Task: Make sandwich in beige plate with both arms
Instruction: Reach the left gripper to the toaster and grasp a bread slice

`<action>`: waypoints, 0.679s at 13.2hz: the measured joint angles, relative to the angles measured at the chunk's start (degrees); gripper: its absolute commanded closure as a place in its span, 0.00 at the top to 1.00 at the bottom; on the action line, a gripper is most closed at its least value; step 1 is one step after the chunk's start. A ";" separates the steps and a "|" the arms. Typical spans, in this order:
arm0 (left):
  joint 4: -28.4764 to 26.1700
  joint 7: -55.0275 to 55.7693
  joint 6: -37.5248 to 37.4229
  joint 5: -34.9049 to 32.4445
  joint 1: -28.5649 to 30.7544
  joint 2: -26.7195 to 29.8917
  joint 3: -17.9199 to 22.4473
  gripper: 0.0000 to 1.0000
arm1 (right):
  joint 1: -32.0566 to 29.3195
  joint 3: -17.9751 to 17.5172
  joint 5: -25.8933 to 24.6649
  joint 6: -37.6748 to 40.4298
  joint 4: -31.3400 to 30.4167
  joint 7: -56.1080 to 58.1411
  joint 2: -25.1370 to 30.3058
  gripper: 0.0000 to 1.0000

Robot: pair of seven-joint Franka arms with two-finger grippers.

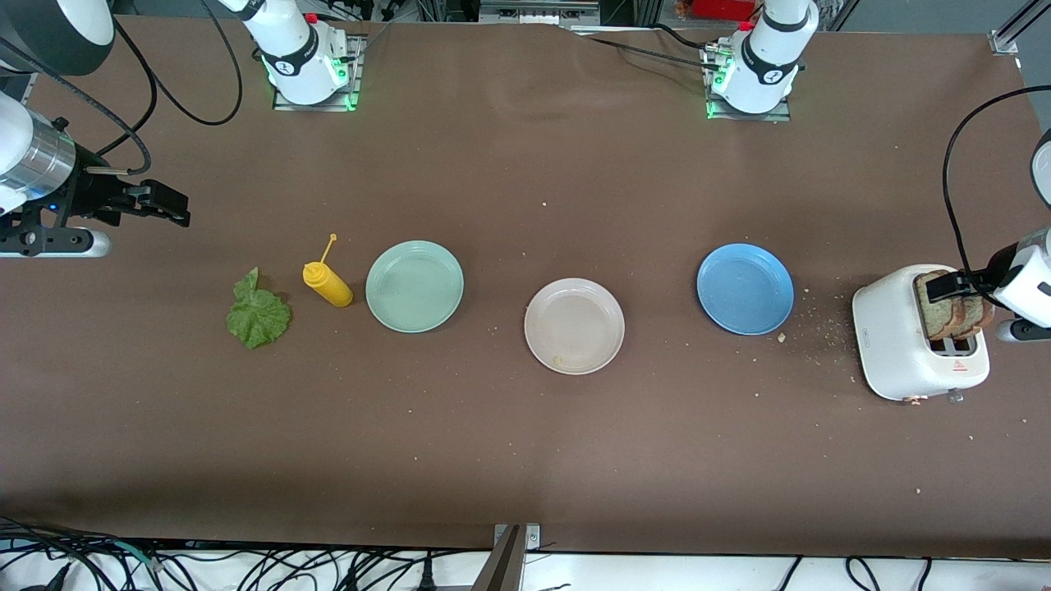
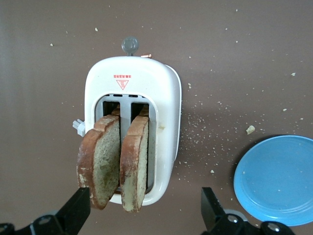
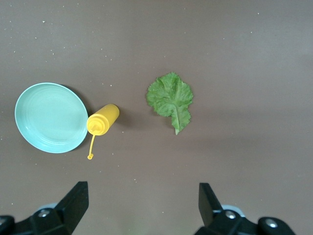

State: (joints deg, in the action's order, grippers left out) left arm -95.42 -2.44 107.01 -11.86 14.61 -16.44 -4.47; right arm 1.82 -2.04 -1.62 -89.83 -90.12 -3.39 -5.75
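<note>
Left wrist view: left gripper (image 2: 142, 215) hovering spread over toaster (image 2: 131, 100); bread slices (image 2: 115, 161) light, crumbly, gripping top crust advisable. Right gripper (image 3: 139, 208) spread, waiting over lettuce leaf (image 3: 171, 98).

Round mint-green plate (image 1: 415, 286), shallow rim, toward the right arm's end of the table; yellow plastic squeeze bottle (image 1: 328, 284) lying on its side just beside it, thin nozzle pointing away from the front camera. Round blue plate (image 1: 745, 288) toward the left arm's end. White two-slot toaster (image 1: 899, 341) near that plate, with scattered pale crumbs (image 1: 825, 332) on the brown table covering (image 1: 525, 460) between them
</note>
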 measured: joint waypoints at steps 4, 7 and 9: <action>-0.70 -0.07 3.04 -0.23 0.82 -3.19 0.03 0.99 | 0.00 0.00 0.00 -0.01 -0.01 0.00 0.00 1.00; -3.24 -0.08 8.96 -0.27 1.71 -5.82 0.04 0.32 | 0.00 0.00 0.00 -0.01 -0.02 0.00 -0.01 1.00; -4.36 -0.08 10.69 -0.32 2.25 -6.18 0.05 0.00 | 0.00 0.00 0.00 -0.01 -0.02 0.00 -0.01 1.00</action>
State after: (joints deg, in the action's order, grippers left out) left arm -99.78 -2.52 117.70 -12.18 16.87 -22.62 -4.43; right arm 1.82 -2.04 -1.62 -89.84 -90.14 -3.39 -5.77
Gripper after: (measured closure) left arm 0.322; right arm 0.000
